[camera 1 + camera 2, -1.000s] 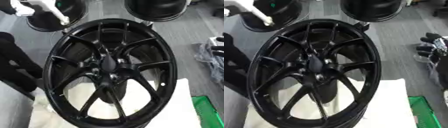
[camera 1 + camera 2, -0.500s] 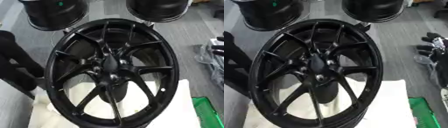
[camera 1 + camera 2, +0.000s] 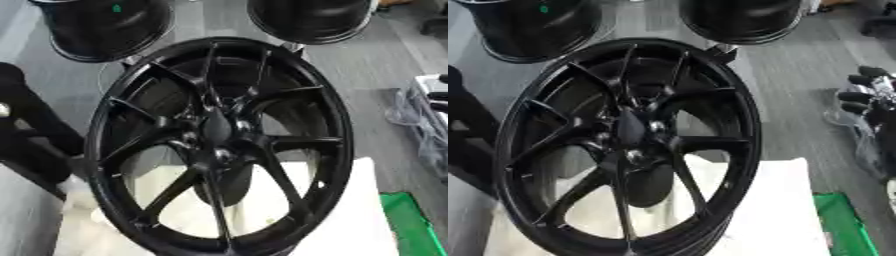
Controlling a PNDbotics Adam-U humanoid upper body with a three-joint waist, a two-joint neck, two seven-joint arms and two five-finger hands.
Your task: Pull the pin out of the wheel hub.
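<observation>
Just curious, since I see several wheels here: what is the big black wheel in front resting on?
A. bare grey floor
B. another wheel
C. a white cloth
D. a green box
C: the wheel's lower rim sits on a white cloth, visible through its spokes.

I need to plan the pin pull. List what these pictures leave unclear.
- Pin: not distinguishable at the blurred, all-black hub, either view.
- Right hand: cut by the right eye view's edge; only dark fingers show, seemingly relaxed.
- Left hand: in neither view.
- Wheel bottom: cut off by the lower edge.

Black wheel hub [image 3: 219,145], white cloth [image 3: 350,220]
</observation>
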